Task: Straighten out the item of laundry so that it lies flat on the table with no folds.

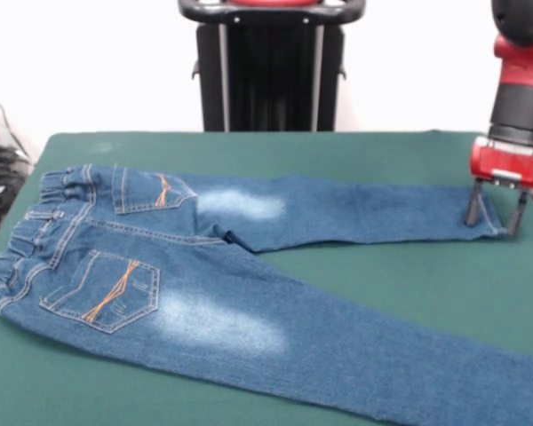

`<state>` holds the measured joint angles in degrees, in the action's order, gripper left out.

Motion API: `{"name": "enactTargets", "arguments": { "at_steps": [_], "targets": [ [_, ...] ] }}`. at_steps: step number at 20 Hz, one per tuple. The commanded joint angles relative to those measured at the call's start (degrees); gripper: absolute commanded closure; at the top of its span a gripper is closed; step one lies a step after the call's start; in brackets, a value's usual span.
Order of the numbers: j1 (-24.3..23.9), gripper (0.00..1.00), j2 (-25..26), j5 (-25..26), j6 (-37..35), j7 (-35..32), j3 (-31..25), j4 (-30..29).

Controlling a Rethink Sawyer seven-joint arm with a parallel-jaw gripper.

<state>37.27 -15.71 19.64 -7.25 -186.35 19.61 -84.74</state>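
Two fingers: the gripper point(496, 213) stands spread, straddling a leg hem
Jeans point(249, 275): spread back-side up on the green table point(409, 275) — far leg's hem at the fingertips, waistband well away
Arm: red and black — descends at a slant, wrist tilted

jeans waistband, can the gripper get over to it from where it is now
Probably yes. The gripper stands open at the far leg's hem, and the waistband lies at the jeans' other end, uncovered on the table. Nothing stands between them; whether the arm stretches that far is unclear.
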Motion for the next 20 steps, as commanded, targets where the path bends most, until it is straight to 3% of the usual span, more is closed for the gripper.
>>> {"name": "enactTargets", "arguments": {
  "at_steps": [1, 12, 18, 20],
  "targets": [
    [0.61, 0.0, 3.29, -4.0, 0.31, -2.57, -7.17, -0.14],
    [-0.37, 0.0, 1.17, -3.37, 2.07, -1.47, -8.11, -2.06],
    [-3.62, 0.0, -7.55, -2.24, -0.05, 0.71, -11.49, -7.97],
    [-5.38, 0.0, -12.72, -1.67, -3.33, 2.86, -12.44, -10.86]
  ]
}}
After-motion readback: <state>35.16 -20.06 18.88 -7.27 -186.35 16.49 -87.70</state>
